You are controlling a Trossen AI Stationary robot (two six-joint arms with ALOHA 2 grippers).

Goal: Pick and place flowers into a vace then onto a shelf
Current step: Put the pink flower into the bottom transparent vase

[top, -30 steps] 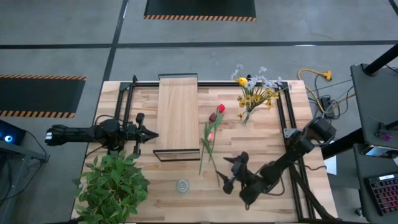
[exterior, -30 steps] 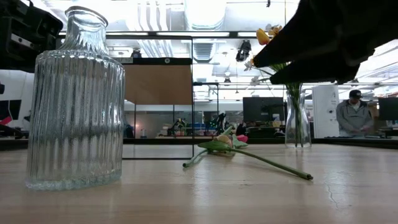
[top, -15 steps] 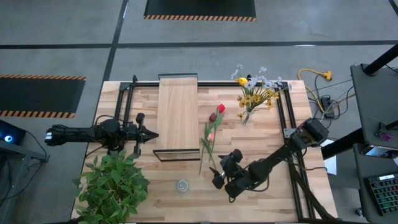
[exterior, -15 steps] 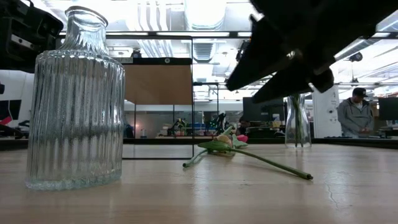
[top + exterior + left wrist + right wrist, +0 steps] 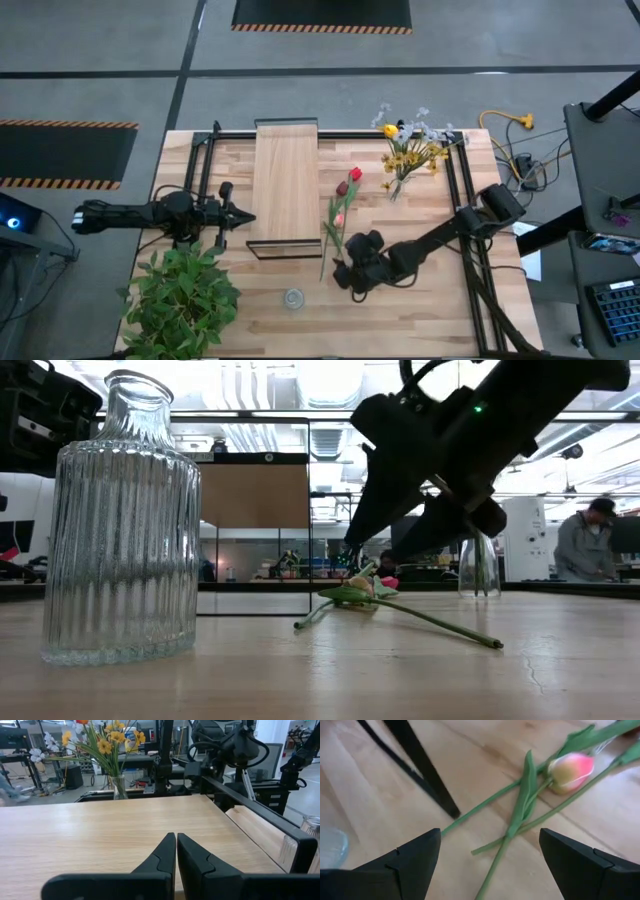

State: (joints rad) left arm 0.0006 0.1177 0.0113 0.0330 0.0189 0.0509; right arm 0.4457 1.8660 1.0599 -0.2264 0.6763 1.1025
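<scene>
The butcher-block tabletop (image 5: 420,215) is carrying everything, and at its near left corner a bushy green plant (image 5: 182,297) is sitting. The shelf (image 5: 285,182), a light-wood board on a thin black frame, is lying left of centre, with the left gripper (image 5: 245,217) waiting just beside its left edge, fingers pressed together. At the far right a bunch of yellow and pale flowers in a vase (image 5: 408,152) is standing. Between the shelf and the right arm, the loose tulips (image 5: 343,205) are lying flat on the wood, red heads toward the far side and green stems crossing toward the near edge. The right gripper (image 5: 343,276) is hovering over the near ends of those stems with its fingers spread wide, holding nothing; its wrist view shows a pink tulip (image 5: 571,770) beyond the spread fingers. A ribbed empty glass vase (image 5: 122,525) is standing upright near the front edge.
</scene>
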